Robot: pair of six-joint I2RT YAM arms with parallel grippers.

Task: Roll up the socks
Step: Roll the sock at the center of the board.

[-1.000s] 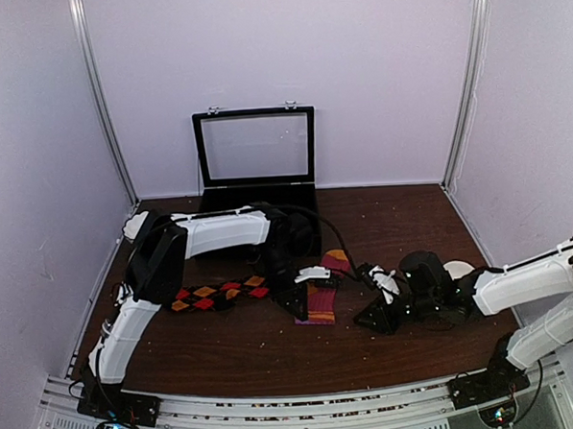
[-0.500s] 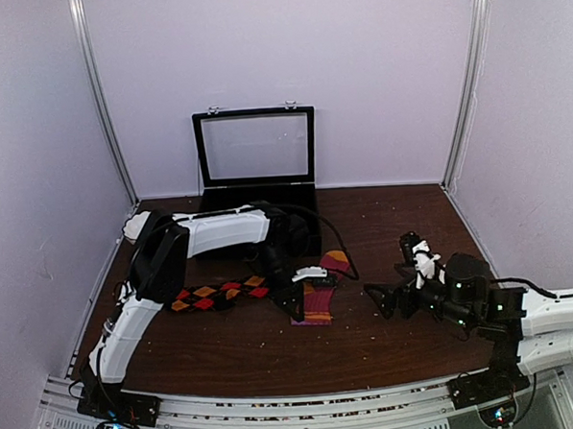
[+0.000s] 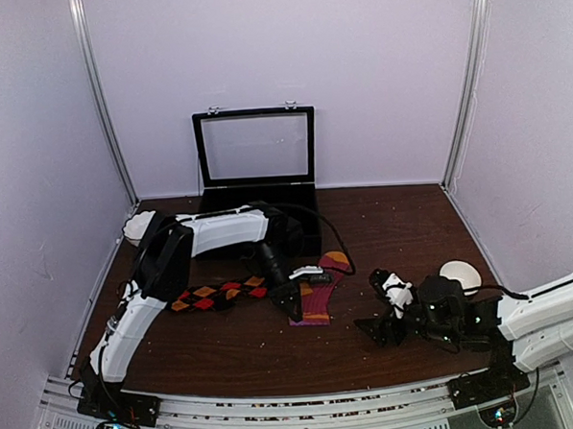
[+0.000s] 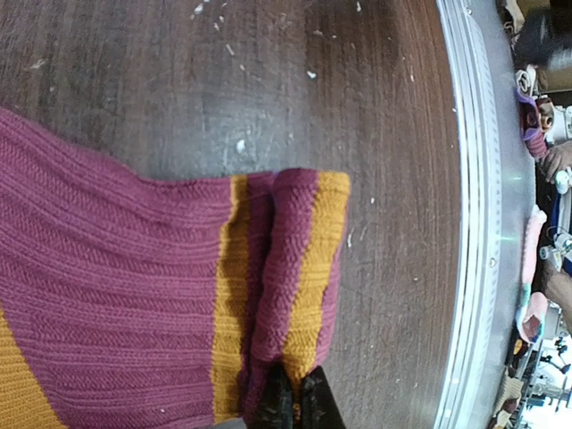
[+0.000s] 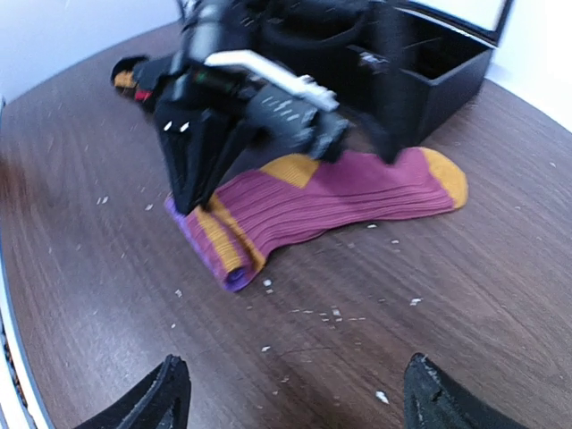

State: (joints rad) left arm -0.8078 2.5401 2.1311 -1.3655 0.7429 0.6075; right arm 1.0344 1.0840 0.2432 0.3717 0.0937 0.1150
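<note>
One pink sock [image 5: 357,192] in left jaws

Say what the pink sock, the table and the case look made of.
The pink sock looks like matte knitted fabric, with visible ribs and a soft fold. The table is dark wood or wood-look laminate, showing grain lines and a slight sheen. The case is probably hard black plastic with smooth walls, though that is less certain.

Orange-banded magenta sock [image 5: 340,192], right; black sock [image 3: 219,293] with red and orange diamonds, left; dark brown table [image 3: 393,228].
</note>
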